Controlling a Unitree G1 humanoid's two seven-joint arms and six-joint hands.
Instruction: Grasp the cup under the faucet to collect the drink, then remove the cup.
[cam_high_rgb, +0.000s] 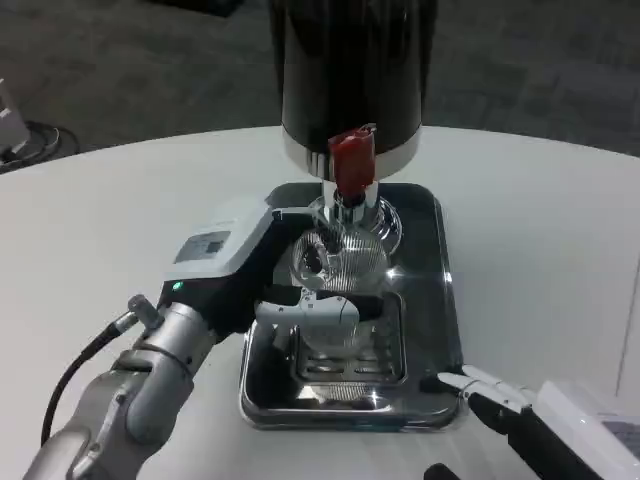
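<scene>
Left hand (300, 300): we see it holding the clear glass cup (338, 262) under the red-handled faucet (351, 165).
Right hand (490, 392): open, at the shiny metal tray's (440, 290) front corner.
Surface (540, 240): wide white room right.

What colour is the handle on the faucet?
Red handle, seen clearly in the head view.
</scene>
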